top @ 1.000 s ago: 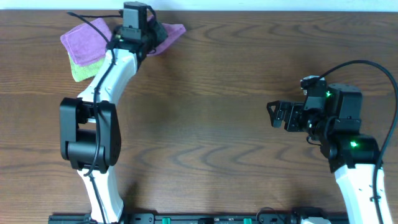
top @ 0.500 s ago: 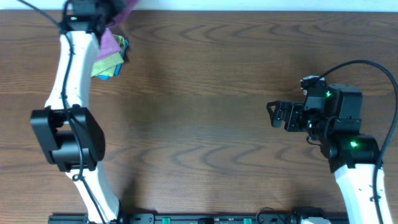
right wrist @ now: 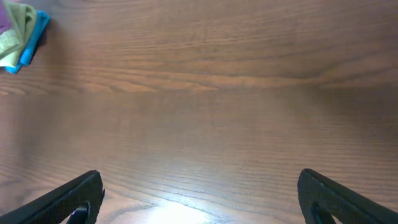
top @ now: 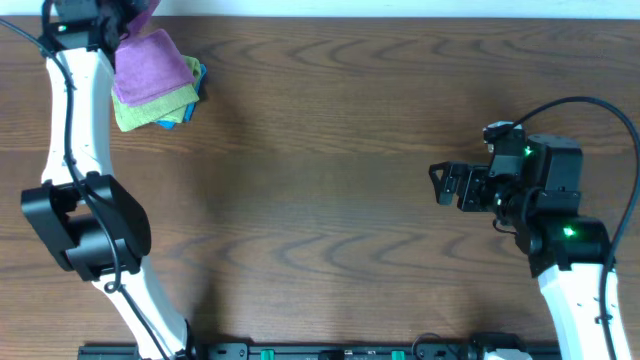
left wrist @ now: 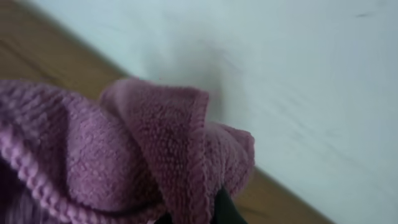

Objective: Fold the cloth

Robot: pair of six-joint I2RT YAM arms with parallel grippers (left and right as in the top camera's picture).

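The lilac cloth point(left wrist: 124, 155) is bunched and pinched in my left gripper point(left wrist: 193, 218), which is shut on it; only a dark fingertip shows under the folds. Overhead, my left gripper point(top: 122, 12) is at the table's far-left back edge. Lilac fabric point(top: 150, 62) spreads from it over a small pile, and I cannot tell whether that is one cloth or two. My right gripper point(top: 437, 185) stands open above bare wood at the right, far from the cloth. In the right wrist view my right gripper point(right wrist: 202, 199) has nothing between its fingers point(right wrist: 68, 199).
Under the lilac fabric lie a lime-green cloth point(top: 135, 112) and a bright blue cloth point(top: 190, 100); both also show in the right wrist view, green cloth point(right wrist: 15, 34) and blue cloth point(right wrist: 34, 37). A white wall point(left wrist: 298, 74) runs right behind the table's back edge.
My left arm has swung left along the back edge, carrying the lilac cloth from near the pile's right to the far-left corner. The right arm has not moved.
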